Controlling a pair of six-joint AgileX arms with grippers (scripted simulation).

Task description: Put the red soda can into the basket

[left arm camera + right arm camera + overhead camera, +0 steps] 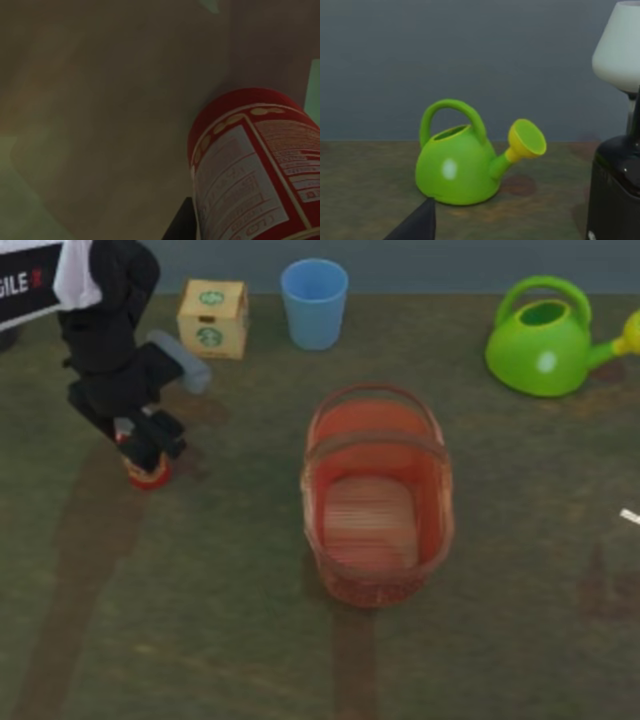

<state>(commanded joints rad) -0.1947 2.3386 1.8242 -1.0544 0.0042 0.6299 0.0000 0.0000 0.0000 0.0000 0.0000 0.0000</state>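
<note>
Left gripper [143,452] was clamped on the red soda can [148,474] at table's left, well apart from the empty basket [375,585]; carry and release remained, right arm parked out of view.

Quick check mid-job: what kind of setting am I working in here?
Likely a staged tabletop test scene, not a real room: a mottled green-brown table against a plain grey wall, with unrelated props such as a green plastic watering can, a blue plastic cup and an orange-red woven basket.
</note>
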